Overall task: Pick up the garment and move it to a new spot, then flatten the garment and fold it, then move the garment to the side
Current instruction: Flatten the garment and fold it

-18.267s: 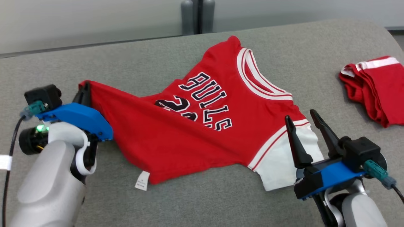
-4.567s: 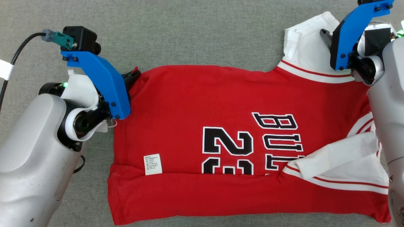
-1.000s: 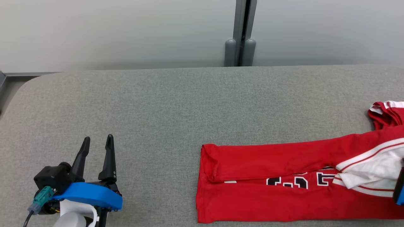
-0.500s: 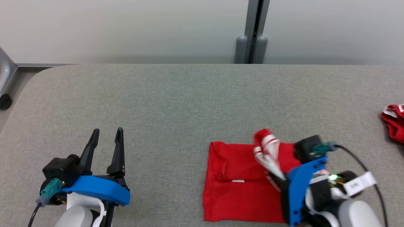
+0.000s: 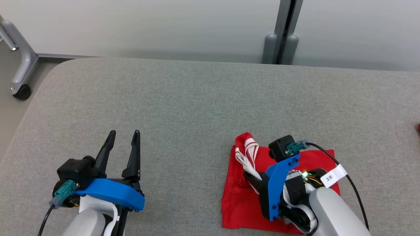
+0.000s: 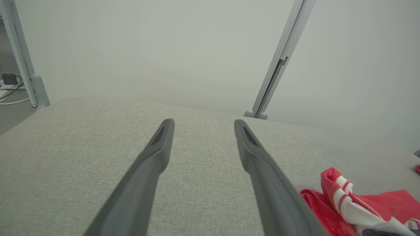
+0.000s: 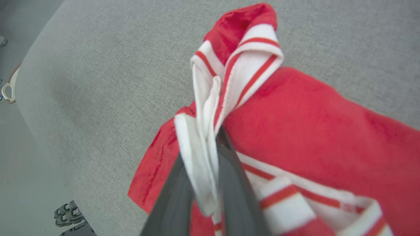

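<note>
The red garment [image 5: 241, 203] lies folded into a compact rectangle on the grey padded table [image 5: 183, 108], right of centre near the front edge. My right gripper [image 5: 250, 177] is shut on its white, red-striped trim [image 7: 229, 78], which bunches up above the fold at the garment's left end. The pinched trim and red cloth [image 7: 311, 124] show close up in the right wrist view, between my fingers [image 7: 229, 183]. My left gripper [image 5: 122, 135] stands open and empty at the lower left, well apart from the garment [image 6: 367, 206].
A grey post [image 5: 282, 36] stands behind the table against the pale wall. A wheeled metal leg [image 5: 20, 75] is on the floor off the table's rounded left corner. A sliver of another red item [image 5: 418, 127] sits at the right edge.
My right gripper has carried the trim end leftward across the garment, and the cloth lies in a shorter rectangle. The head camera has turned, shifting the whole scene.
</note>
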Motion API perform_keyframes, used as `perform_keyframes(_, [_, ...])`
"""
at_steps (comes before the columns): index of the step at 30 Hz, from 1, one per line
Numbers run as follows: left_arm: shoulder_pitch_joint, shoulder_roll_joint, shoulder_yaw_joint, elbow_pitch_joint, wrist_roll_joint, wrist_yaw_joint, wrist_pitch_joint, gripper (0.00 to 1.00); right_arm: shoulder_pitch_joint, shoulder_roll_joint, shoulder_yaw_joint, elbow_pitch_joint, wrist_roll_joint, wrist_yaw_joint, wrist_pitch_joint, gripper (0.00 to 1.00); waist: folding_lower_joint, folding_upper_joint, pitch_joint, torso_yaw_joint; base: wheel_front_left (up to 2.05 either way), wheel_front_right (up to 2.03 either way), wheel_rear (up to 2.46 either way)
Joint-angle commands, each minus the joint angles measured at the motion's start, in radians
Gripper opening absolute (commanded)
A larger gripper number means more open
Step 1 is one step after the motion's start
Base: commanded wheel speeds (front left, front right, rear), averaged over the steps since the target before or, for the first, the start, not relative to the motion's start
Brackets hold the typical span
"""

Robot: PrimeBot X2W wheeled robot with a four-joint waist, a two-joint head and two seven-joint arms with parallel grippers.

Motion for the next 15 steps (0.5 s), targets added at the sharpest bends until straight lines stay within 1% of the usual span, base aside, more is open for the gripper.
perform_keyframes(1, [-0.009,0.001,-0.002,0.001,0.000,-0.006,-0.005,1.00,-0.022,-0.001,0.004,0.009,0.011,0.000,-0.016,1.00,0.0000,0.0000,0.001,0.000,0.00,0.00,0.00])
perform_keyframes(5, [-0.006,0.000,-0.002,0.013,-0.004,-0.008,-0.010,1.00,-0.063,-0.001,0.026,0.068,0.074,0.000,-0.102,1.00,0.0000,0.0000,-0.001,-0.002,0.00,0.00,0.00])
perform_keyframes(9, [0.002,-0.003,-0.002,0.025,-0.009,-0.007,-0.013,1.00,-0.087,-0.002,0.009,0.021,0.183,0.000,-0.236,1.00,0.0000,0.0000,-0.014,-0.008,0.00,0.00,0.00])
perform_keyframes(12, [0.018,0.001,0.003,0.029,-0.012,-0.004,-0.018,1.00,-0.071,-0.003,-0.052,-0.023,0.131,0.000,-0.310,1.00,0.0000,0.0000,-0.028,-0.021,0.00,0.00,0.00])
perform_keyframes(15, [0.026,0.007,0.012,0.028,-0.018,-0.002,-0.024,1.00,-0.013,-0.003,-0.146,-0.088,0.012,0.000,-0.337,1.00,0.0000,0.0000,-0.038,-0.036,0.00,0.00,0.00])
